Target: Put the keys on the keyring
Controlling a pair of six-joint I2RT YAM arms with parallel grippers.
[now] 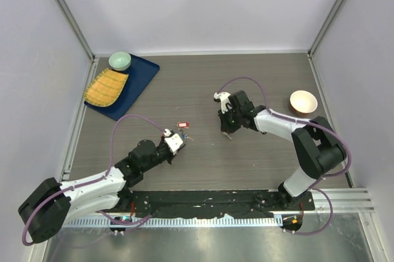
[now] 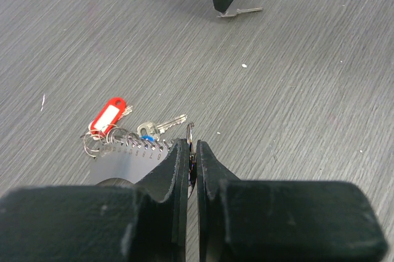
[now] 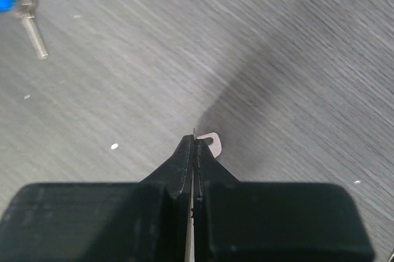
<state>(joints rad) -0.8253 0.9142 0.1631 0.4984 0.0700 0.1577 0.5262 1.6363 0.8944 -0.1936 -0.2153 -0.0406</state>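
Observation:
The keyring (image 2: 117,136) lies on the table as a bundle of wire rings with a red tag (image 2: 108,116), a blue tag (image 2: 146,138) and a small silver key (image 2: 161,127). My left gripper (image 2: 192,146) is shut on one thin metal ring (image 2: 190,130) of that bundle, which stands upright between its fingertips. In the top view this gripper (image 1: 175,142) sits just below the keyring (image 1: 183,128). My right gripper (image 3: 195,141) is shut on a plain silver key (image 3: 213,142), whose holed head sticks out beside the tips. From the left wrist that key (image 2: 243,11) pokes sideways, low at the table.
A blue tray (image 1: 143,77) at the back left carries a green bowl (image 1: 120,60) and a yellow ribbed mat (image 1: 106,87). A wooden bowl (image 1: 303,102) stands at the right. Grey walls close in the table on three sides.

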